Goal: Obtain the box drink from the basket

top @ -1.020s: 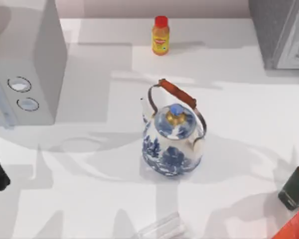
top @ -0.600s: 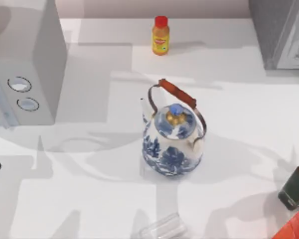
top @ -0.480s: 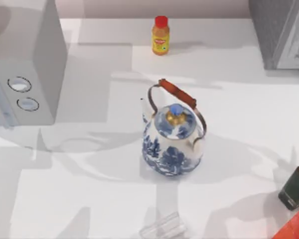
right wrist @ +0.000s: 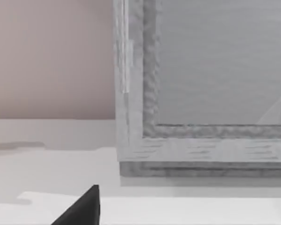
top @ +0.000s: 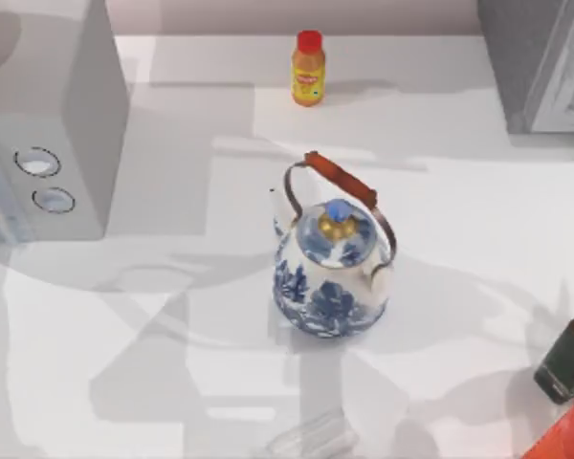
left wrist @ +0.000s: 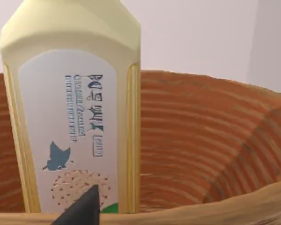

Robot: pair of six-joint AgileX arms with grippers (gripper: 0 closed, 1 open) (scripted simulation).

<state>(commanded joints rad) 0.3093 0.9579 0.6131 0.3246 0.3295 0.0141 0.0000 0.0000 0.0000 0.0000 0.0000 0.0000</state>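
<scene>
Box drink (left wrist: 72, 117) stood upright inside basket (left wrist: 201, 154), long axis vertical, directly ahead of left gripper (left wrist: 82, 208) near rim. Left arm nearer. Right gripper (right wrist: 82, 206) parked, facing grey cabinet (right wrist: 201, 93). Jaws' state: cannot tell, either arm.
</scene>
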